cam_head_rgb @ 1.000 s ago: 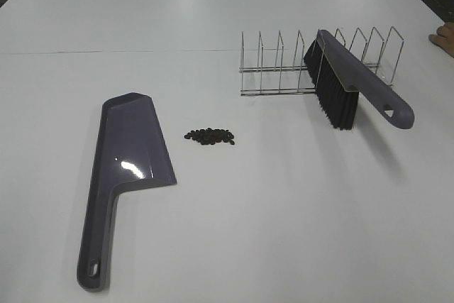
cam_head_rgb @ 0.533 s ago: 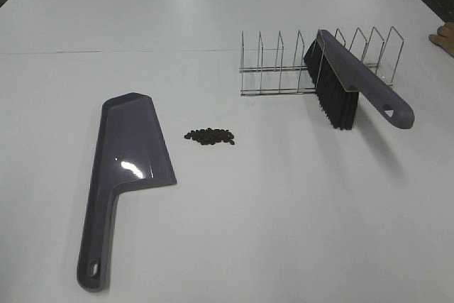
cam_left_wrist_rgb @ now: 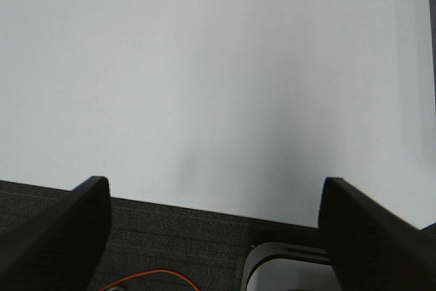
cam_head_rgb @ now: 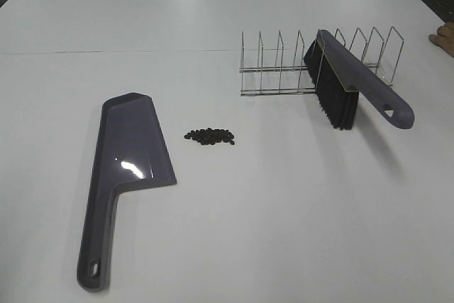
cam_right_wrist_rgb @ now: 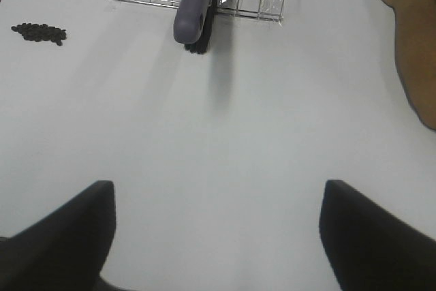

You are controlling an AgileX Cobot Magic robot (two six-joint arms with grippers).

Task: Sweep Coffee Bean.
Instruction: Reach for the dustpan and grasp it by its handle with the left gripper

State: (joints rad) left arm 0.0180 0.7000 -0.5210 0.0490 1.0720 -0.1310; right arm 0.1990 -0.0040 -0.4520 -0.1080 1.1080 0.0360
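A small cluster of dark coffee beans [cam_head_rgb: 210, 136] lies on the white table [cam_head_rgb: 269, 204], just right of the purple dustpan [cam_head_rgb: 124, 175], which lies flat with its handle toward the near edge. The beans also show in the right wrist view [cam_right_wrist_rgb: 39, 32]. A purple brush with black bristles [cam_head_rgb: 355, 86] rests propped in a wire rack [cam_head_rgb: 284, 69]; its handle end shows in the right wrist view [cam_right_wrist_rgb: 196, 5]. Neither gripper shows in the high view. My left gripper [cam_left_wrist_rgb: 214, 236] is open and empty over the table's edge. My right gripper [cam_right_wrist_rgb: 218, 236] is open and empty, well short of the brush.
A person's hand [cam_head_rgb: 443, 35] rests at the table's far right edge; the arm shows in the right wrist view [cam_right_wrist_rgb: 412, 39]. In the left wrist view a dark floor, a red cable [cam_left_wrist_rgb: 150, 279] and a grey device [cam_left_wrist_rgb: 286, 267] lie beyond the table edge.
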